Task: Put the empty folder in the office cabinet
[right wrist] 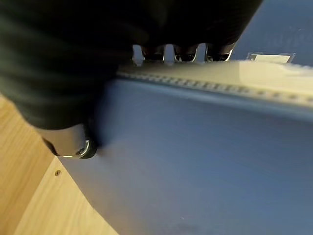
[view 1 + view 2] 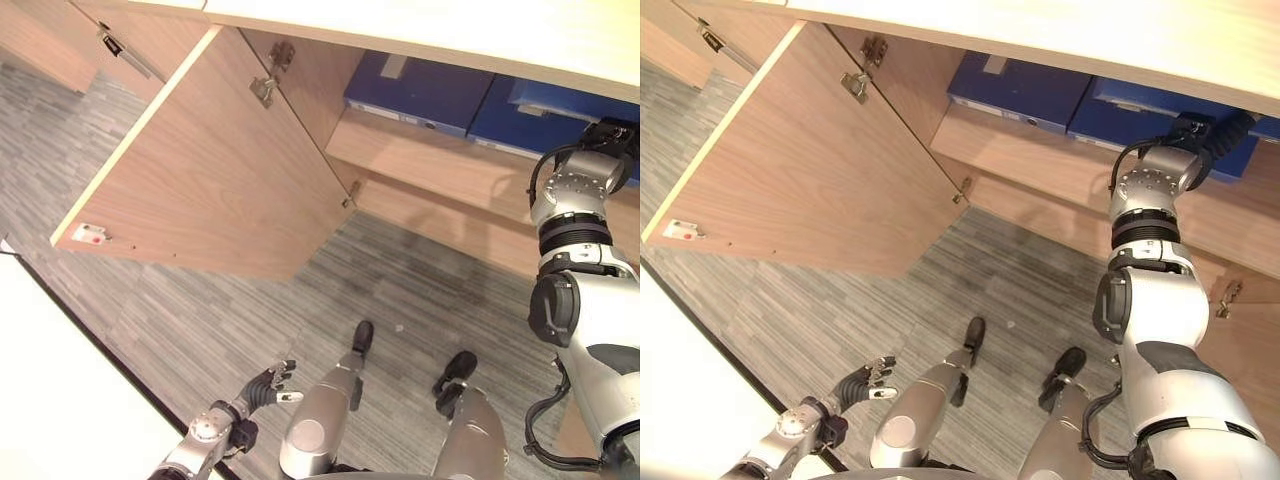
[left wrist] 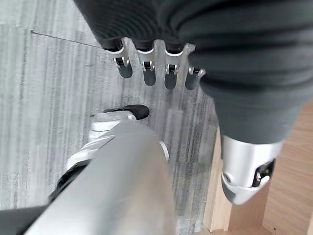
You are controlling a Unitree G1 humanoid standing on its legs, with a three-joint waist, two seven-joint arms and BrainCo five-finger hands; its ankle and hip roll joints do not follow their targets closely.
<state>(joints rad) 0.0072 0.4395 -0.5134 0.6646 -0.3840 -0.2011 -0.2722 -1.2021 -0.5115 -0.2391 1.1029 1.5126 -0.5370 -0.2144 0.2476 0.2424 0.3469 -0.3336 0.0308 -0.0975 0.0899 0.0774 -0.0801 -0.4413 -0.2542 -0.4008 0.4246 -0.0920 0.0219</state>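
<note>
- Left eye view: an open wooden cabinet (image 2: 420,160) is seen across the top of the frame, its door (image 2: 210,170) swung out toward the upper left, with two hinges (image 2: 265,88) on its inner edge.
- On the cabinet shelf (image 2: 430,165), in the upper right of the frame, a blue folder (image 2: 420,92) is seen lying flat, and a second blue folder (image 2: 1140,125) lies just beside it toward the right edge.
- The right hand (image 2: 1208,135) is reached up to the shelf at the upper right and is placed at that second folder.
- In the right wrist view, the right hand's fingers (image 1: 166,51) are curled over the folder's pale paper-lined edge and the thumb (image 1: 73,144) is pressed on its blue cover (image 1: 195,161); the folder is thus grasped, at the wooden shelf.
- The left hand (image 2: 268,388) is seen low in the lower left of the frame, above the grey striped carpet (image 2: 200,320), and nothing is held in it.
- In the left wrist view, its fingers (image 3: 149,71) are seen straight and relaxed over the carpet.
- A white surface (image 2: 70,400) with a dark edge is seen in the lower left corner of the left eye view.
</note>
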